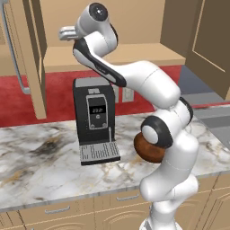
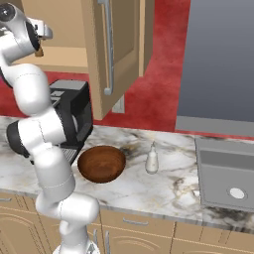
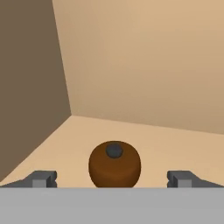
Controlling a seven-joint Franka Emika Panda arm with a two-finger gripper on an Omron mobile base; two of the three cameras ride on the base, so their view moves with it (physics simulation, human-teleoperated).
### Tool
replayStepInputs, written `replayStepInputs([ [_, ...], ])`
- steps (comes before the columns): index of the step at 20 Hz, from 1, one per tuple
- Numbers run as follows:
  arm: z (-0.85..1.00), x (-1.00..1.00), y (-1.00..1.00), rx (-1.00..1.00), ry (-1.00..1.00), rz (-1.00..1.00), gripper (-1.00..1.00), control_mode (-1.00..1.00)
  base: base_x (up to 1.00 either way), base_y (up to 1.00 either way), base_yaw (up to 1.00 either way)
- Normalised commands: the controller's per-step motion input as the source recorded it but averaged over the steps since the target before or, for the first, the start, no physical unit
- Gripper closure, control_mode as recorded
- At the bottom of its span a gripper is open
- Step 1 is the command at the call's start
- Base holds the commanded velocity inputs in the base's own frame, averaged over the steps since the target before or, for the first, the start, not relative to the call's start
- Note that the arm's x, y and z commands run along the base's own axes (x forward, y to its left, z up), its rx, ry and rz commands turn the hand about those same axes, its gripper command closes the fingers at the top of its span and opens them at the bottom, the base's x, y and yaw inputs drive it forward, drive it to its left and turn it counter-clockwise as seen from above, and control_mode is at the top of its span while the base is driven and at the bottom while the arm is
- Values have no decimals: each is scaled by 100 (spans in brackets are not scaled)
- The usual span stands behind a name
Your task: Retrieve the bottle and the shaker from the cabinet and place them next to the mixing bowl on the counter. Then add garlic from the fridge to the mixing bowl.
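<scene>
The white arm (image 1: 148, 85) reaches high and folds forward, its gripper (image 3: 113, 179) level, fingers (image 3: 43, 178) spread wide apart, holding nothing.

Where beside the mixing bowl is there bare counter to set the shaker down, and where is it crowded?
Bare marble lies between the mixing bowl and the bottle, and in front of both toward the counter edge. Left of the coffee machine is also free. It is crowded between bowl and coffee machine, where the arm stands. The open pincer flanks the shaker on the cabinet shelf.
</scene>
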Motion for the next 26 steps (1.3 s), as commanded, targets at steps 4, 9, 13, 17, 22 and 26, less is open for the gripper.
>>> replayStepInputs([
  [4, -11, 10, 0, 0, 2, 2, -100, -100, 0, 0, 0],
  [9, -13, 13, 0, 0, 4, 2, -100, -100, 0, 0, 0],
  [13, -9, 10, 0, 0, 3, 2, 100, -100, 0, 0, 0],
  [17, -8, 5, 2, -1, 1, 2, 100, -100, 0, 0, 0],
  [22, -3, 0, 0, 0, 0, 0, 100, -100, 0, 0, 0],
  [26, -8, 0, 0, 0, 0, 0, 100, -100, 0, 0, 0],
])
